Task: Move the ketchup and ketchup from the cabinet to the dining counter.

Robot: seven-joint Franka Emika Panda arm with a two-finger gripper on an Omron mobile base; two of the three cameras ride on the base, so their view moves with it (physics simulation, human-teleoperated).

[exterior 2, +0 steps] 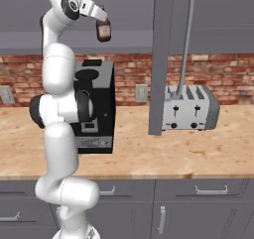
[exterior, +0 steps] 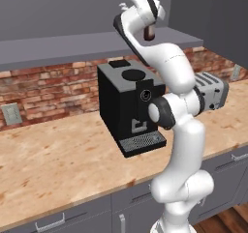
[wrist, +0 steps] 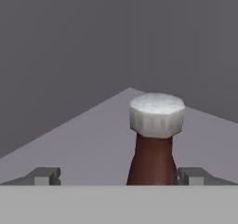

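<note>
I have the arm raised high and reaching into the open cabinet [exterior 2: 218,15], with the gripper [wrist: 119,174] at the level of the shelf [wrist: 93,139]. In the hand view a ketchup [wrist: 154,158] stands directly ahead, upright on the grey shelf, its long axis running straight up through the pale-looking cap [wrist: 156,115]. It sits between my two fingertips [wrist: 44,175] but off centre: the neck is right against the right-hand tip and well apart from the left-hand one.

The jaws stand as wide as they go and grip nothing yet. From the right base view the bottle shows as a dark red-brown shape with a pale label just under the hand, above the coffee machine [exterior 2: 96,104]; from the left base view it peeks out beside the wrist, again at shelf height.

My read is that the grasp is not made. The relation that matters is that sideways offset. If I close now, the right finger will meet the neck first and may nudge the bottle across the shelf or tip it. I would shift the hand slightly right in the hand view to centre the neck, then close.

I cannot make out a second bottle.
</note>
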